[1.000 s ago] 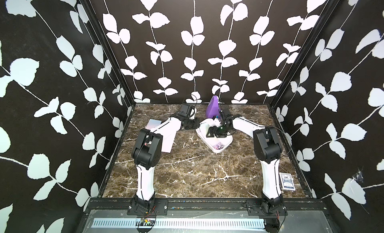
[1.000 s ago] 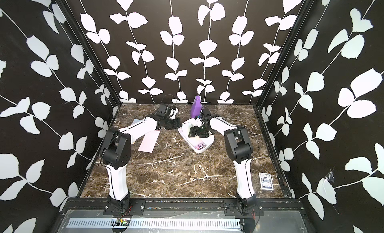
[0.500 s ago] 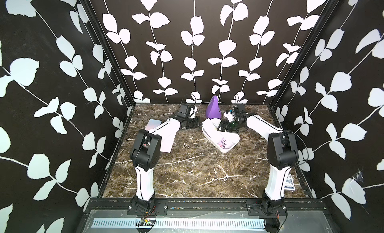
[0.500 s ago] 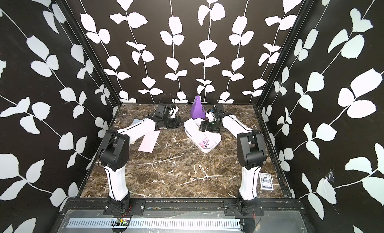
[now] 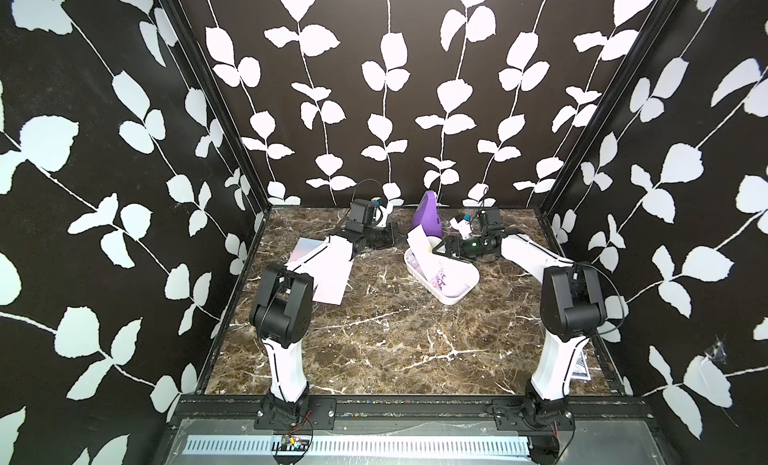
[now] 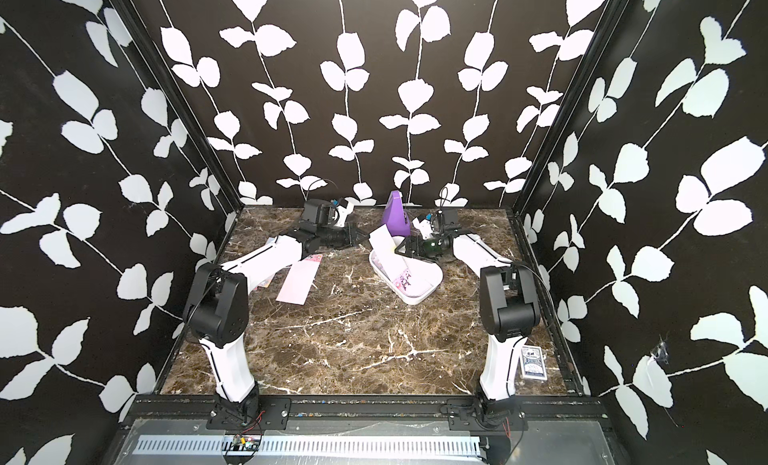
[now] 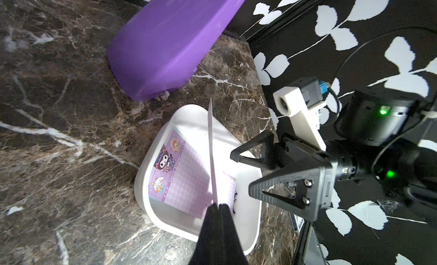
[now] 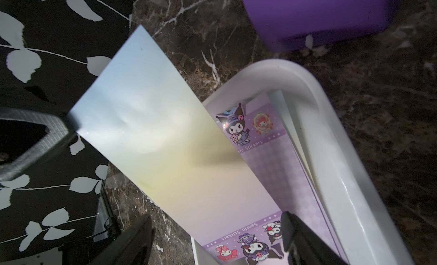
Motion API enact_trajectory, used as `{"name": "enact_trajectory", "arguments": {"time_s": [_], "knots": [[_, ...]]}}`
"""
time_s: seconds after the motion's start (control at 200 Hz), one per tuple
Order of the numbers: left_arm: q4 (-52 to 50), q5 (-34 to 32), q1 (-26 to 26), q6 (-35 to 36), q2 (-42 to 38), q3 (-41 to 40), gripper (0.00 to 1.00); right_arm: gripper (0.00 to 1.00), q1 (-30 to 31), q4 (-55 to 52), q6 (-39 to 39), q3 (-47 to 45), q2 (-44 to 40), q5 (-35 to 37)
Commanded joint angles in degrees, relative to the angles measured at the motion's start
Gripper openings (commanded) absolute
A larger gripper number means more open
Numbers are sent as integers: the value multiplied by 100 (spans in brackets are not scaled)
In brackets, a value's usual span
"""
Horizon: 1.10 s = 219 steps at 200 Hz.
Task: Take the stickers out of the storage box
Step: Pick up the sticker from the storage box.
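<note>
The white storage box (image 5: 453, 296) (image 6: 415, 299) lies near the back middle of the marble floor in both top views. My left gripper (image 5: 400, 237) (image 7: 218, 205) is shut on one end of a pale iridescent sticker sheet (image 8: 153, 133) (image 5: 420, 247). That sheet slopes up out of the box and appears edge-on in the left wrist view. More stickers (image 7: 184, 176) (image 8: 283, 169), lilac with cartoon characters, lie flat inside. My right gripper (image 5: 442, 249) (image 8: 212, 233) is open. It hangs over the sheets' cartoon end with nothing between its fingers.
Two sticker sheets (image 5: 332, 280) (image 6: 297, 282) lie on the floor under my left arm. A purple pyramid-shaped object (image 5: 426, 215) (image 7: 170, 46) stands just behind the box. A blue playing-card pack (image 6: 532, 361) lies at the front right, by my right arm's base.
My right arm has pulled off the middle of the box, swung toward the back right, and now reaches in from that side. The left arm has risen with the sheet.
</note>
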Motion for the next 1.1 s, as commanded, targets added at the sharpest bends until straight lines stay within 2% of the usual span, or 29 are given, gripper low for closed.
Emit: {"name": "enact_trajectory", "arguments": {"time_s": [0.0, 0.17, 0.24, 0.265, 0.285, 0.385, 0.565, 0.685, 0.79, 0.88, 0.985, 1.09], "knots": [[368, 536, 102, 15, -330, -166, 0, 86, -88, 424, 42, -161, -171, -605], [883, 1059, 207, -159, -375, -309, 0, 86, -208, 1054, 128, -311, -72, -1003], [902, 1155, 216, -123, -367, -291, 0, 87, -216, 1455, 230, -250, 217, -1431], [912, 1193, 217, -111, -367, -276, 0, 97, -211, 1512, 210, -184, 320, -1614], [924, 1225, 217, -103, -360, -270, 0, 99, -210, 1572, 219, -149, 387, -1704], [928, 1291, 217, -65, -392, -276, 0, 99, -216, 1963, 245, -121, 568, -1718], [763, 1238, 217, 73, -430, -277, 0, 99, -232, 2031, 214, 119, 843, -1781], [724, 1238, 217, 100, -392, -239, 0, 95, -218, 2610, 540, -13, 816, -2119], [752, 1217, 228, 78, -319, -197, 0, 92, -204, 2623, 542, -43, 780, -2437], [783, 1210, 226, 10, -259, -143, 0, 85, -207, 2317, 274, -75, 702, -2528], [749, 1161, 220, -19, -214, -92, 0, 72, -204, 1579, -242, 64, 681, -2579], [650, 1035, 225, -23, -216, -80, 0, 63, -204, 1453, -325, 96, 654, -2605]]}}
